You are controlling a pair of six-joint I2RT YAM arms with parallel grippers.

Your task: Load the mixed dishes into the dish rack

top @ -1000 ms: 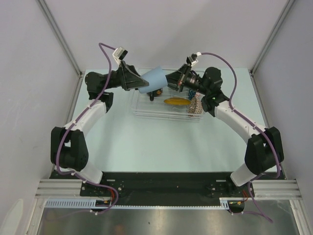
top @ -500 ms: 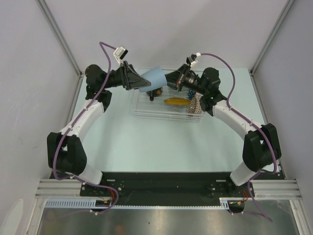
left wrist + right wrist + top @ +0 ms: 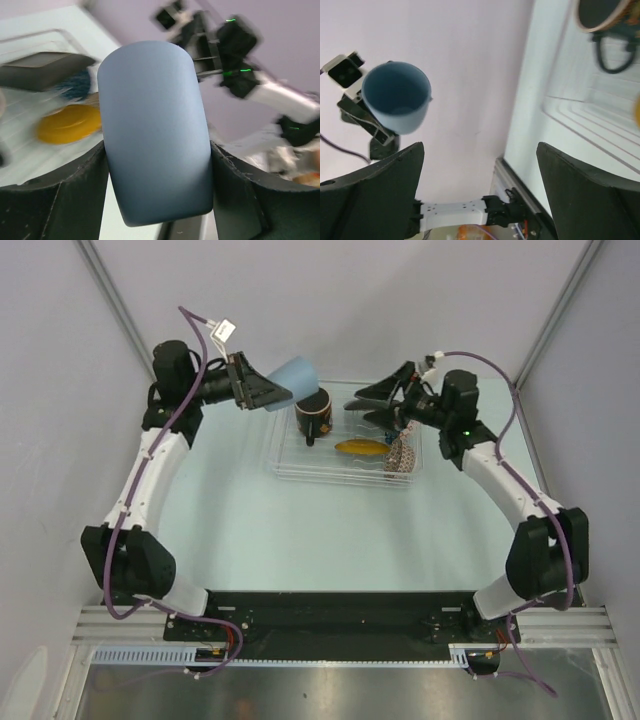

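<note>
Overhead, left jaws grip the blue cup [image 3: 296, 374], seemingly empty per right wrist; right jaws gape.

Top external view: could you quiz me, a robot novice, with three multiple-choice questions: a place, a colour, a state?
1. Where is the light blue cup? A in the dish rack; B in the left gripper; C in the right gripper.
2. What colour is the round plate in the dish rack? A yellow; B green; C white.
3. How is the right gripper? A shut on a bowl; B open, empty; C shut on a cup.
Answers: B, its fingers press the cup's sides; A, it shows yellow among the ribs; B, its fingers stand apart, nothing between.
</note>
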